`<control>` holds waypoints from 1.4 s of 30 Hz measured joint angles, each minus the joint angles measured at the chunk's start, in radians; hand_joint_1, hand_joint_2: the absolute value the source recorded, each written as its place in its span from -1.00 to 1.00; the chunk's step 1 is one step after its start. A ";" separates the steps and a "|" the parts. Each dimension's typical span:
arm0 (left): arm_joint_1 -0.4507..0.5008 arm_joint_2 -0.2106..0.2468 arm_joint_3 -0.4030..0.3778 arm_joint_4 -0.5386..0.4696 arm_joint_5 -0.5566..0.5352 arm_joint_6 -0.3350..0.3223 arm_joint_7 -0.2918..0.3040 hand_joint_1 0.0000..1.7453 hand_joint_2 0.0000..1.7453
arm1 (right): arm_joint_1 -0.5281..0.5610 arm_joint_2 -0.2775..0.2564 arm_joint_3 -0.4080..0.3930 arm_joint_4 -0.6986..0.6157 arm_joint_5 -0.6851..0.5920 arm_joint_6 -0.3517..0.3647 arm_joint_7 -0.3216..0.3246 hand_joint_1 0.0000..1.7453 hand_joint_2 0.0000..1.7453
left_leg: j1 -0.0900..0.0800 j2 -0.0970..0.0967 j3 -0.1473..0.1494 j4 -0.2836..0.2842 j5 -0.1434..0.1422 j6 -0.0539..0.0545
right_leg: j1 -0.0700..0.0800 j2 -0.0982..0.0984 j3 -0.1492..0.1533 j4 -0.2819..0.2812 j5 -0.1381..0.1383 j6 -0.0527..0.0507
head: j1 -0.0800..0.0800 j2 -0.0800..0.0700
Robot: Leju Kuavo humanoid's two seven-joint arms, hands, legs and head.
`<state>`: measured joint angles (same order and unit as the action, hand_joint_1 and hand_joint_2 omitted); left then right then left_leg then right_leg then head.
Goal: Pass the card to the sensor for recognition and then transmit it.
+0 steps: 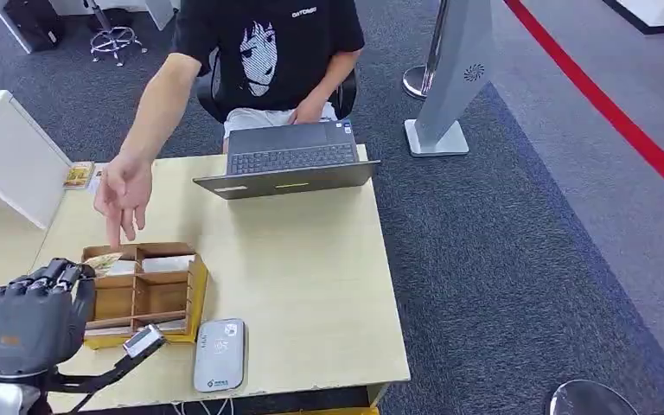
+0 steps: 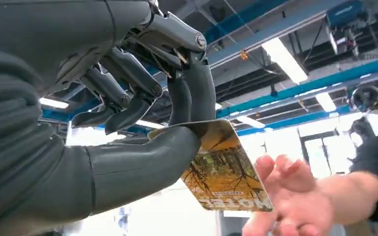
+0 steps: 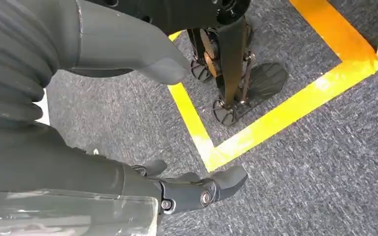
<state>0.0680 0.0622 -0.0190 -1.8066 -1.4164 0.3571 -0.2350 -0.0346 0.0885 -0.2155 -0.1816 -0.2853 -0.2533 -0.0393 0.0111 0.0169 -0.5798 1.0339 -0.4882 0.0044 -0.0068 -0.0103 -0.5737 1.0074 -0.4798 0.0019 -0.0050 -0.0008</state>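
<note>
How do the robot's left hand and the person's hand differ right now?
The left hand pinches the card between thumb and fingers; the person's hand is open and holds nothing. The left hand is raised beside the wooden organizer; the person's hand reaches across the table toward the card. Both meet near the card.

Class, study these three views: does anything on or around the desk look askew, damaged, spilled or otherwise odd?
Nothing looks damaged or spilled. The left hand holds the card raised toward a person's hand, not over the grey sensor pad. Only the laptop overhangs the desk's far edge.
</note>
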 joint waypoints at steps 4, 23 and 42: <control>-0.039 0.011 0.030 0.057 0.001 -0.005 -0.003 1.00 1.00 | 0.000 0.000 0.000 0.000 0.013 0.002 0.000 -1.00 1.00 | 0.000 0.000 0.000 0.000 0.001 -0.001 | 0.000 0.000 0.000 0.000 0.000 0.000 | 0.000 0.000; -0.058 -0.004 0.070 0.074 0.047 0.007 -0.015 -1.00 1.00 | 0.000 0.000 -0.002 0.000 0.029 0.001 -0.001 -1.00 1.00 | 0.000 0.000 0.000 0.000 0.001 0.000 | 0.000 0.000 0.000 0.000 0.000 0.000 | 0.000 0.000; 0.094 -0.184 0.141 -0.247 0.147 0.263 -0.143 -1.00 1.00 | 0.000 0.000 -0.041 -0.001 0.021 -0.037 0.000 -1.00 1.00 | 0.000 0.001 -0.001 0.000 -0.001 0.001 | 0.000 0.001 0.000 0.000 -0.001 0.001 | 0.000 0.000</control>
<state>0.1618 -0.1216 0.1225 -2.0540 -1.2694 0.6197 -0.3784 -0.0345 0.0889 -0.2563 -0.1827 -0.2640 -0.2906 -0.0389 0.0107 0.0176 -0.5805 1.0339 -0.4895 0.0052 -0.0069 -0.0093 -0.5737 1.0071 -0.4804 0.0026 -0.0053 -0.0008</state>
